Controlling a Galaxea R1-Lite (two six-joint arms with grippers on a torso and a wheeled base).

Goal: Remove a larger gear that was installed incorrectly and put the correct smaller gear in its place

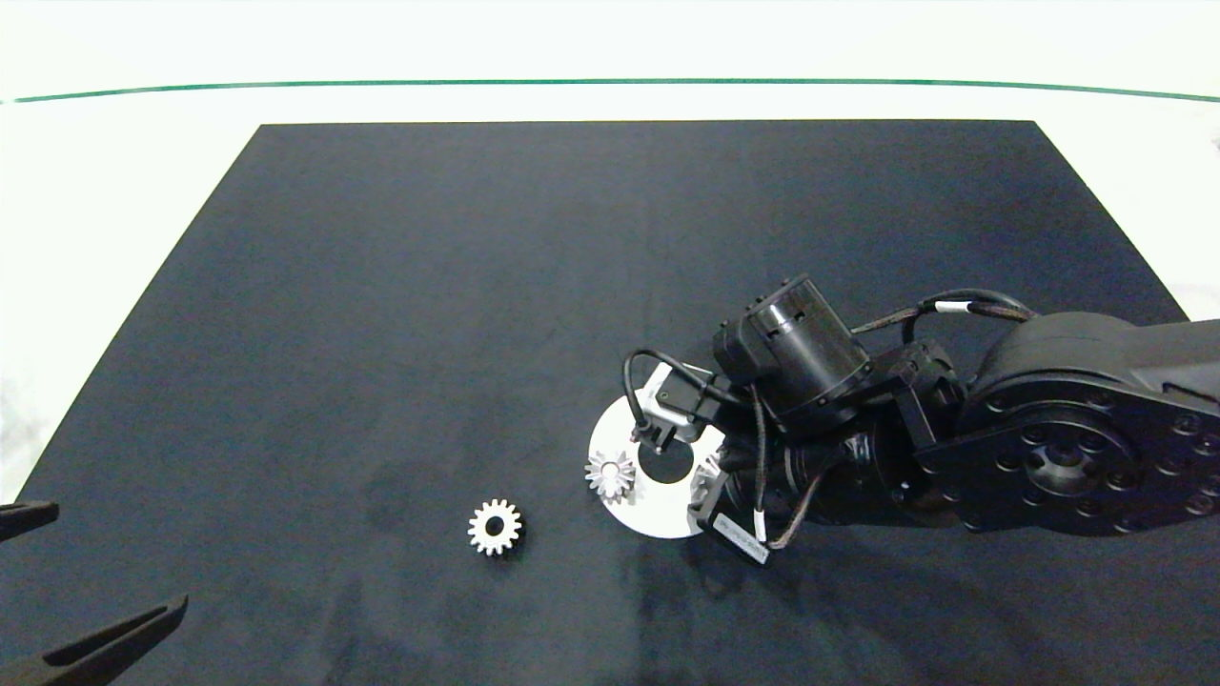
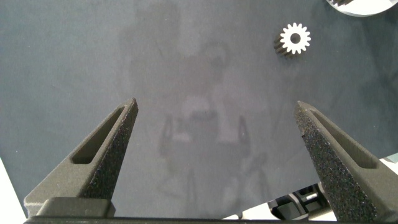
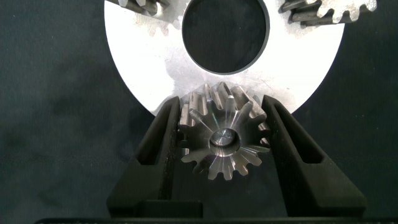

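Observation:
The larger gear [image 3: 224, 140], shiny with sharp star teeth, sits on a pin at the rim of the white round plate [image 3: 137, 62]. My right gripper [image 3: 224, 149] is shut on it, one finger pressed against the teeth on each side. In the head view the right gripper [image 1: 656, 436] covers that gear, above the plate [image 1: 658, 514]. The smaller gear [image 1: 495, 526], matte with a wide centre hole, lies flat on the mat left of the plate. It also shows in the left wrist view [image 2: 294, 38], far ahead of my left gripper [image 2: 216, 104]. That gripper is open at the near left corner [image 1: 116, 557].
Two other gears sit on the plate: a small star-toothed gear [image 1: 610, 474] at its left rim and a second gear [image 1: 705, 476] half hidden by the right wrist. A large round hole [image 3: 225, 32] opens in the plate's middle. The black mat [image 1: 381, 333] lies on a white table.

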